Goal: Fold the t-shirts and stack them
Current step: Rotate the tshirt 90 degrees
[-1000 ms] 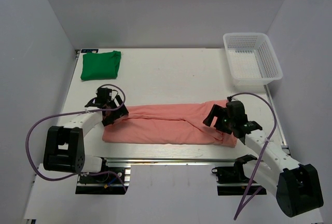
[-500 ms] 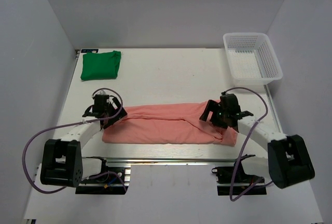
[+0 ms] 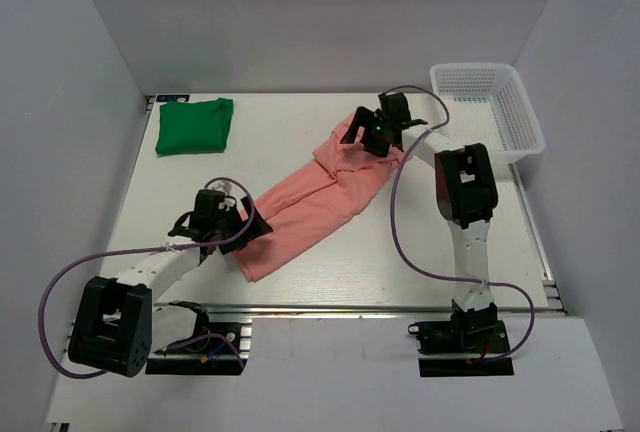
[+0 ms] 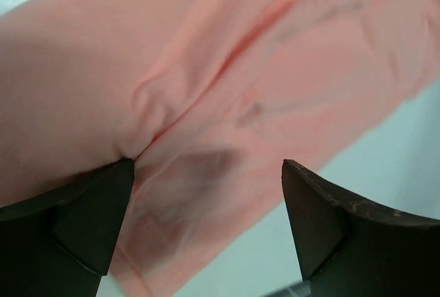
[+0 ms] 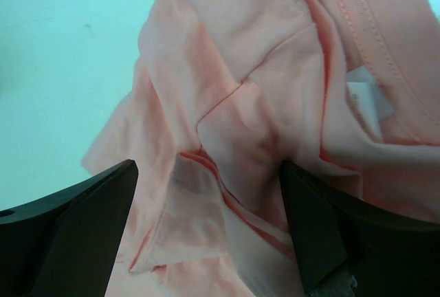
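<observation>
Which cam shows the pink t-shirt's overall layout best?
Top external: the whole pink t-shirt shows, lying diagonally from the left hand to the right hand. Left wrist shows only a creased patch close up; right wrist only bunched folds, a seam and a white label.

White table (image 3: 300,142): pink shirt (image 3: 310,210), green shirt (image 3: 195,124), basket (image 3: 470,67)

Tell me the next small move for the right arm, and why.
Probably shut the right pincer on the bunched cloth: its fingers stand apart astride the salmon-pink shirt, which lies as a crumpled diagonal strip, not yet a rectangle like the green shirt.
</observation>
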